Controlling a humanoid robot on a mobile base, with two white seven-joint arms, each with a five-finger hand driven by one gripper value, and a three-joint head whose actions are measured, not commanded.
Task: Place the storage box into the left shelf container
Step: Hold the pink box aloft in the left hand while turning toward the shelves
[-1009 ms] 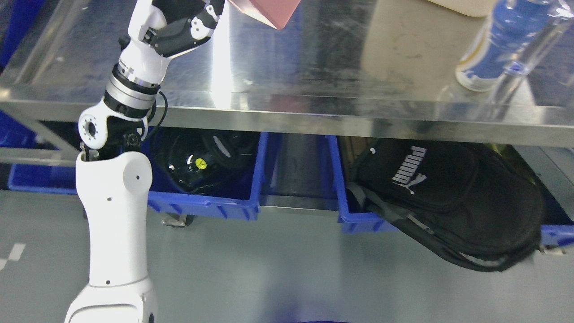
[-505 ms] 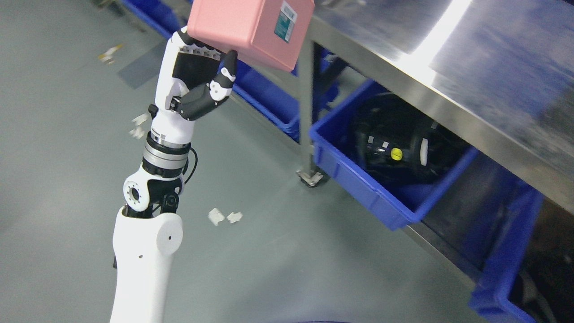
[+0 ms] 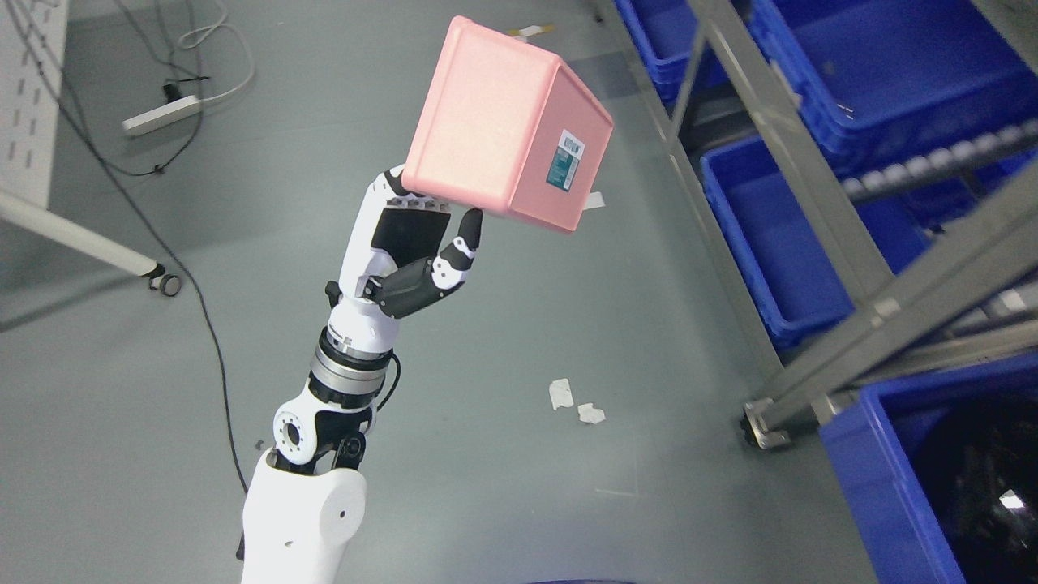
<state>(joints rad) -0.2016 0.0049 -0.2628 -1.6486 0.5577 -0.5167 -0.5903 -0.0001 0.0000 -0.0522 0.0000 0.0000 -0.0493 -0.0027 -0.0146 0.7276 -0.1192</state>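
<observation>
While raised over the floor, gripped storage box (image 3: 503,138) at lower edge with left hand (image 3: 405,251) fingers curled. Judged rigid, light, smooth plastic; likely slippery.

Storage box (image 3: 495,134): matt pink plastic, paper label. Shelf containers (image 3: 799,243): glossy blue plastic. Shelf frame (image 3: 819,182): dull grey metal.

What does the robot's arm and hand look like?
The left arm is smooth white plastic with tiny dark dots. Its wrist has a silver and black ring and a thin black cable. The left robot hand is white, with black pads and black finger joints.
</observation>
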